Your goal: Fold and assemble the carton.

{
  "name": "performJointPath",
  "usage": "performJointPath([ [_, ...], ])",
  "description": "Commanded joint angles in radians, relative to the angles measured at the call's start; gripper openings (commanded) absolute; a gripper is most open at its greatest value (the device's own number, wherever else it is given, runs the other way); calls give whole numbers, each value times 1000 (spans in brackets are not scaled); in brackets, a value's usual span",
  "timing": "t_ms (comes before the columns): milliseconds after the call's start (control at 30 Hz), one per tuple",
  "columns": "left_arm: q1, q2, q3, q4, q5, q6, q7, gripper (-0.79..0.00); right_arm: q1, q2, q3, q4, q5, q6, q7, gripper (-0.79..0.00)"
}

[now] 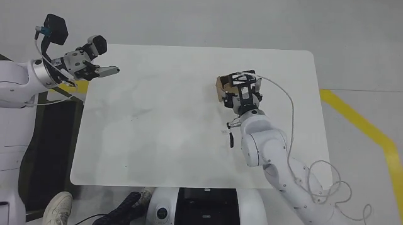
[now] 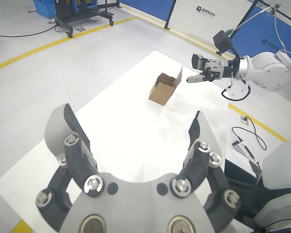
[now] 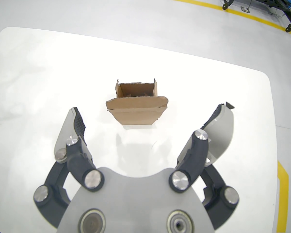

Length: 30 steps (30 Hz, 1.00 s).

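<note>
A small brown carton stands on the white table, right of its middle, with its top open. In the left wrist view, one flap of the carton stands upright on the side nearest the right gripper. From the right wrist, the carton shows a flap folded outward toward my right gripper. That gripper hovers open just short of the carton, above the table, holding nothing. My left gripper hangs open over the table's far left corner, far from the carton. Its fingers are spread wide.
A white cable loops from the right arm over the table's right part. The table's rounded far right corner lies beyond the carton. A yellow floor line runs past the right edge. Racks on wheels stand far off.
</note>
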Motion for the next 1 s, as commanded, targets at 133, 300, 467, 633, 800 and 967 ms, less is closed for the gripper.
performJointPath([
  [133, 0, 0, 0, 0, 0, 0, 0, 0, 43, -26, -34, 56, 9, 36, 18, 0],
  [300, 0, 0, 0, 0, 0, 0, 0, 0, 67, -45, -54, 93, -32, 87, 74, 0],
  [467, 0, 0, 0, 0, 0, 0, 0, 0, 63, -57, -47, 108, -56, 117, 110, 0],
  [633, 0, 0, 0, 0, 0, 0, 0, 0, 39, -62, -25, 105, -78, 128, 127, 0],
  [800, 0, 0, 0, 0, 0, 0, 0, 0, 3, -65, 6, 91, -98, 132, 136, 0],
  [967, 0, 0, 0, 0, 0, 0, 0, 0, -35, -66, 45, 64, -98, 120, 125, 0],
])
